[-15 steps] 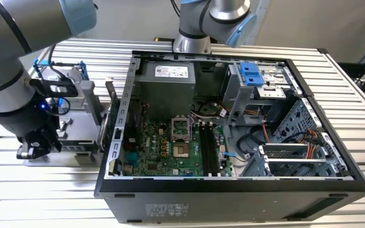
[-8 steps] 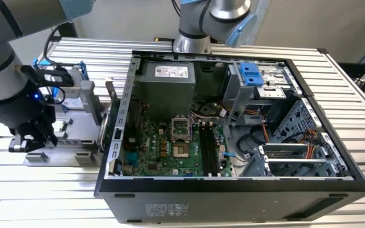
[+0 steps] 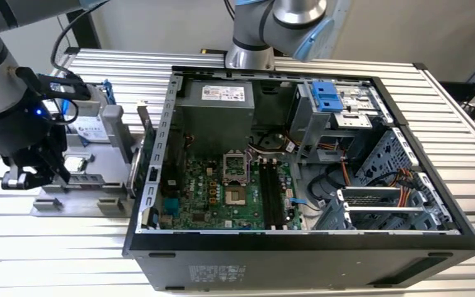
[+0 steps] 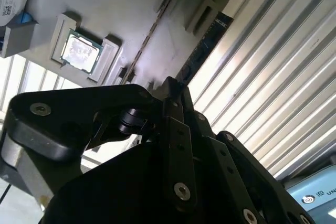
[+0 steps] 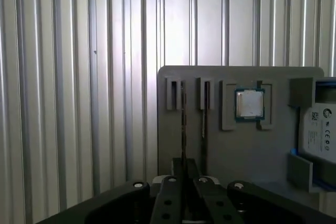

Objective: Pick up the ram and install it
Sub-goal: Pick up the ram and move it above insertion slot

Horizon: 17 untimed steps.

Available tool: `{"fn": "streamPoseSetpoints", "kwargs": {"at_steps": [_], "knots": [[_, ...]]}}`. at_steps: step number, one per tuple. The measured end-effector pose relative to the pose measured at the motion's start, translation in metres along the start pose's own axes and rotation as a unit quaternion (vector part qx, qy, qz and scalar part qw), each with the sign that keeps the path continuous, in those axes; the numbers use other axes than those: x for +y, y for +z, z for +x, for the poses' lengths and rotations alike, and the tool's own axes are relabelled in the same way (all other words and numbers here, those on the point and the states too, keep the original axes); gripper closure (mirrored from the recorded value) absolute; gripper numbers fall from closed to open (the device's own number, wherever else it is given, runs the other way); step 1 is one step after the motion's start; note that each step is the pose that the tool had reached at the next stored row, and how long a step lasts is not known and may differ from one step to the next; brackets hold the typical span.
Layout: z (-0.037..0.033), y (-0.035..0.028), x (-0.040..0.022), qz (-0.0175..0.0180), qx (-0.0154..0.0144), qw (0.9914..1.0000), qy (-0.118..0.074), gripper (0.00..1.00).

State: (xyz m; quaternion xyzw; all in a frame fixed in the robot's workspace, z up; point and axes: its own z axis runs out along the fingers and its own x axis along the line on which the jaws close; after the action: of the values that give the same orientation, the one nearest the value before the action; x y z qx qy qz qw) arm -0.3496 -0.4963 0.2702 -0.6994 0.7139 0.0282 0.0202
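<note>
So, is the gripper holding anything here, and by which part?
The ram, lifted out of the grey holder; the jaws of the gripper look shut on it.

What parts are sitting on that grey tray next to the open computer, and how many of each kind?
ram stick, standing edge-on in a slot: 1
square silver CPU chip: 1
hard drive: 1
Total: 3
</note>
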Motion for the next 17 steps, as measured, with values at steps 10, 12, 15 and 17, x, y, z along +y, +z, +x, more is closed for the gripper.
{"fn": "streamPoseSetpoints", "kwargs": {"at_steps": [10, 12, 15, 17], "knots": [[-0.0021, -0.0296, 0.0004, 0.0, 0.0, 1.0, 0.0, 1.0], [-0.0024, -0.0356, 0.0004, 0.0, 0.0, 1.0, 0.0, 1.0], [-0.0031, -0.0447, 0.0005, 0.0, 0.0, 1.0, 0.0, 1.0], [-0.0035, -0.0504, 0.0006, 0.0, 0.0, 1.0, 0.0, 1.0]]}}
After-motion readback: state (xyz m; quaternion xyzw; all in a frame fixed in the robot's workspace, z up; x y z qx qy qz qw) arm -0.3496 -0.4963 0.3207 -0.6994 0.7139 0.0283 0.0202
